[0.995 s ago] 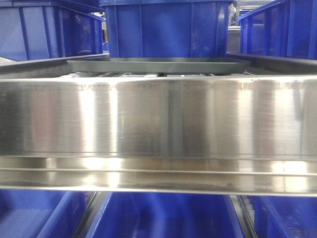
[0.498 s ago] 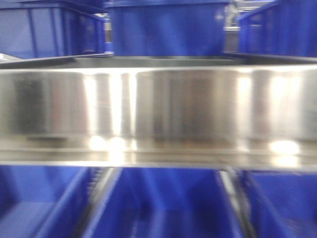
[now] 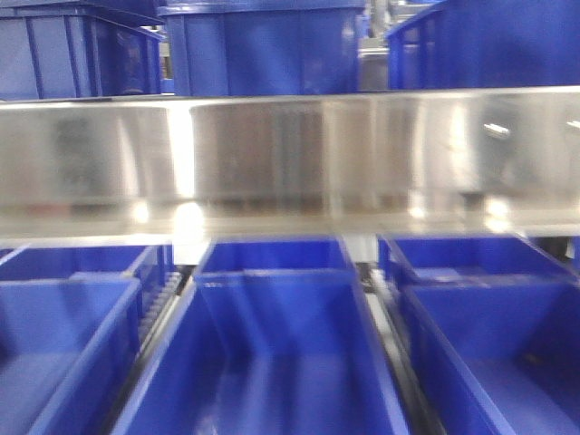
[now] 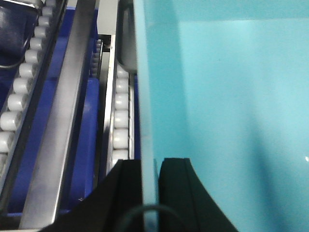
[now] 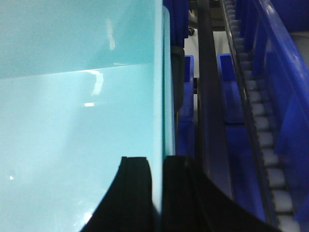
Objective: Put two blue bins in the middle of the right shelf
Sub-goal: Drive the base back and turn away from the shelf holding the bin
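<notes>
In both wrist views I look into one bin whose inside shows pale cyan (image 4: 227, 111) (image 5: 82, 111). My left gripper (image 4: 150, 162) is shut on its left wall, one black finger on each side. My right gripper (image 5: 157, 159) is shut on its right wall in the same way. In the front view a blue bin (image 3: 272, 362) fills the lower middle under a steel shelf beam (image 3: 290, 163); I cannot tell whether it is the held one. The grippers do not show in the front view.
More blue bins stand at lower left (image 3: 54, 353) and lower right (image 3: 498, 344), and others on the level above the beam (image 3: 258, 50). White roller tracks (image 4: 120, 116) (image 5: 260, 130) and metal rails (image 4: 63, 125) (image 5: 210, 121) run along both sides of the held bin.
In the front view the steel beam has risen in the frame. The grey tray above it has gone from sight, and the row of blue bins below now shows.
</notes>
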You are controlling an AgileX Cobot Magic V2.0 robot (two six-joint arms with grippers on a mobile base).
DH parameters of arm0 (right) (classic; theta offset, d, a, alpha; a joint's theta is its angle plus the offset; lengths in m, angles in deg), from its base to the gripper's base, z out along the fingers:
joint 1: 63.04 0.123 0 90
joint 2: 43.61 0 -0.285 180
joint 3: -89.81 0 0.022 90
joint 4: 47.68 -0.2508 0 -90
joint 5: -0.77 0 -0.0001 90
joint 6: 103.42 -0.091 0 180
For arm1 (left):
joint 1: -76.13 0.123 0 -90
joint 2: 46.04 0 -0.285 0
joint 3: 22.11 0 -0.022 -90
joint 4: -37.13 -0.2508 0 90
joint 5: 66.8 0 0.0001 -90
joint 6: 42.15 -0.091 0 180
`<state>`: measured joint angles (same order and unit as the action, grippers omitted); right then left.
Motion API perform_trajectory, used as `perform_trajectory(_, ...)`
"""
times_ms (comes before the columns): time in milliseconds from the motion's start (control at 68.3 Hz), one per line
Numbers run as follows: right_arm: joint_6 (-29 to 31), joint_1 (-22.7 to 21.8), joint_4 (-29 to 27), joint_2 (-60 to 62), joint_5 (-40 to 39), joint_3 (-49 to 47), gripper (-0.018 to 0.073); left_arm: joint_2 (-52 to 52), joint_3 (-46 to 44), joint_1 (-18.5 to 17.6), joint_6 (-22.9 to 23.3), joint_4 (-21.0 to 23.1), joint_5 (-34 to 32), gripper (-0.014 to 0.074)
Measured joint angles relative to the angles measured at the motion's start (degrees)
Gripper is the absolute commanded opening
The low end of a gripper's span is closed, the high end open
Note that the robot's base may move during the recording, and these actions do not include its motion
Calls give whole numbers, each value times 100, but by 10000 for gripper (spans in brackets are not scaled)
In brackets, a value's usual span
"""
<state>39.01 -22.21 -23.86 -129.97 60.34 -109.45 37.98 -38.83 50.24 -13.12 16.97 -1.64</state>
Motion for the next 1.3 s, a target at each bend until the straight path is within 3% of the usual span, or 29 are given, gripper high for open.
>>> perform_trajectory(1303,0,0,0,0,0,0,-163,0,-4,0,0,-44,0,-111)
